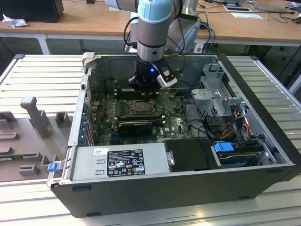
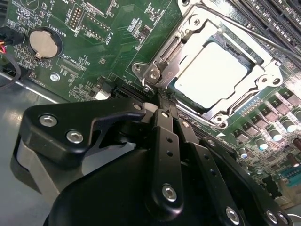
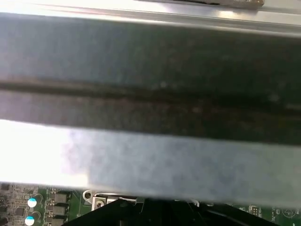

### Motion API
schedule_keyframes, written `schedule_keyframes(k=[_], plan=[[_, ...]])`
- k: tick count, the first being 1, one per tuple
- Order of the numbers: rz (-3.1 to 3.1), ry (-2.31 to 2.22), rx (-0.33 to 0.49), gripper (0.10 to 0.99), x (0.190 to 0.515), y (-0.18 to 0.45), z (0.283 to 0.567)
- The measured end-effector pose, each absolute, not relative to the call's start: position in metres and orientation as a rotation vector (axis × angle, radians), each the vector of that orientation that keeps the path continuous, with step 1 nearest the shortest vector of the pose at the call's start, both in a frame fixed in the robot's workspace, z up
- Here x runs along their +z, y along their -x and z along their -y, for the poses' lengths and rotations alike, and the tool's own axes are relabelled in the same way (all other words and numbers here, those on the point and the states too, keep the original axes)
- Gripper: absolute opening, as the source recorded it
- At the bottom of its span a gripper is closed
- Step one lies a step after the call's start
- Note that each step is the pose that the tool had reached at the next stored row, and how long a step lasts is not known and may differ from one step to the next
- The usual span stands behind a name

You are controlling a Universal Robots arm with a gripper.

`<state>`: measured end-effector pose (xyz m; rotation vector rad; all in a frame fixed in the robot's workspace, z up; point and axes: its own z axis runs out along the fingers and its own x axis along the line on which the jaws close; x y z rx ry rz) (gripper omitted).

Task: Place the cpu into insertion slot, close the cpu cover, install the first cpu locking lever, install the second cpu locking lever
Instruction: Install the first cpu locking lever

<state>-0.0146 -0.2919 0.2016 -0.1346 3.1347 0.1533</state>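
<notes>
In the exterior view my gripper (image 1: pixel 144 94) hangs inside the open computer case, just behind the insertion slot (image 1: pixel 139 108) on the green board. In the second wrist view the pale square cpu (image 2: pixel 211 75) lies seated in the slot. The grey metal cpu cover (image 2: pixel 269 63) lies flat around it. A thin lever rod (image 2: pixel 254 32) runs along the cover's far side. My black fingers (image 2: pixel 165 141) are pressed together with nothing between them. Their tips (image 2: pixel 162 104) sit at the corner of the socket's hinge bracket (image 2: pixel 151 73).
Long black memory slots (image 2: pixel 275 14) border the socket, and a coin battery (image 2: pixel 43 42) sits on the board. A grey power supply (image 1: pixel 117 162), a drive cage (image 1: pixel 216 96) with cables and the case walls (image 1: pixel 80 117) hem in the board. A dark case edge (image 3: pixel 150 84) is close by.
</notes>
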Motion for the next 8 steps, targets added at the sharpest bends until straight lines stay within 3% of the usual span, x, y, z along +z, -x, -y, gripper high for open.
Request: schedule_keyframes(k=[8], plan=[[-3.133, 0.137, 0.177, 0.106, 0.2016, 0.0146, 0.2921]])
